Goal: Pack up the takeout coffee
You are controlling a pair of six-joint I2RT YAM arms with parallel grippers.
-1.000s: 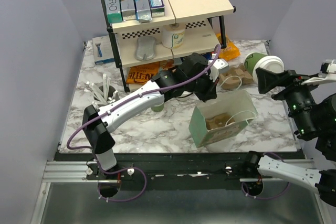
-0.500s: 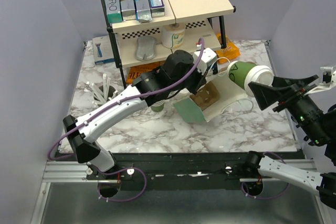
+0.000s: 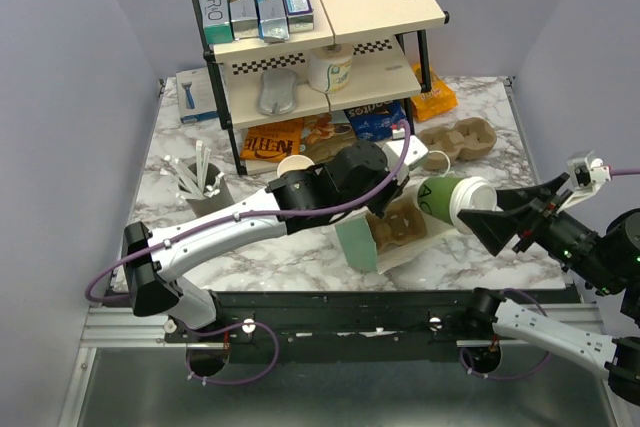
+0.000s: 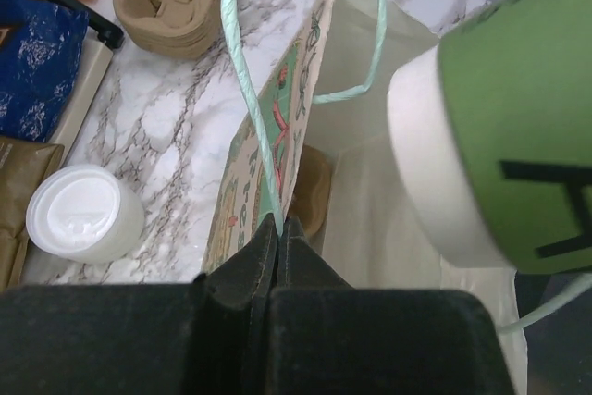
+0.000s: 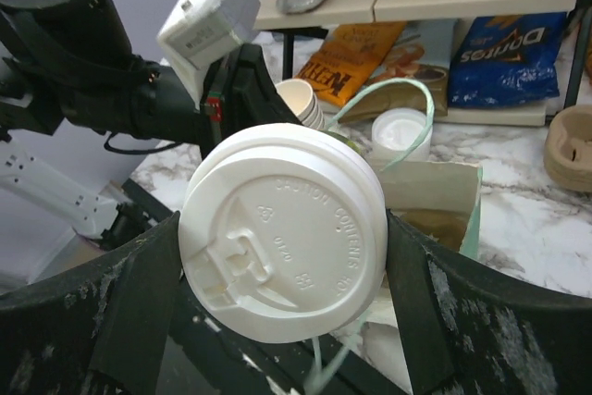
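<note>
The right end effector point(image 5: 287, 256) is grasping the takeout coffee point(image 3: 448, 197) at its lid end, one finger on each side. The cup lies sideways, up off the counter point(image 3: 510, 162). Its bottom points away from the fingers, at the open paper bag point(image 3: 355, 244) just in front. The left end effector point(image 4: 278, 233) is clenched on the bag's rim, and the bag hangs tipped below it. A brown cup carrier point(image 4: 313, 193) sits inside, I think; it is hard to see. The left side should hold tight so the mouth is wide. The right should slide the cup in bottom first, slowly. It should tip the cup upright over the carrier and let go only when it sits snug.
</note>
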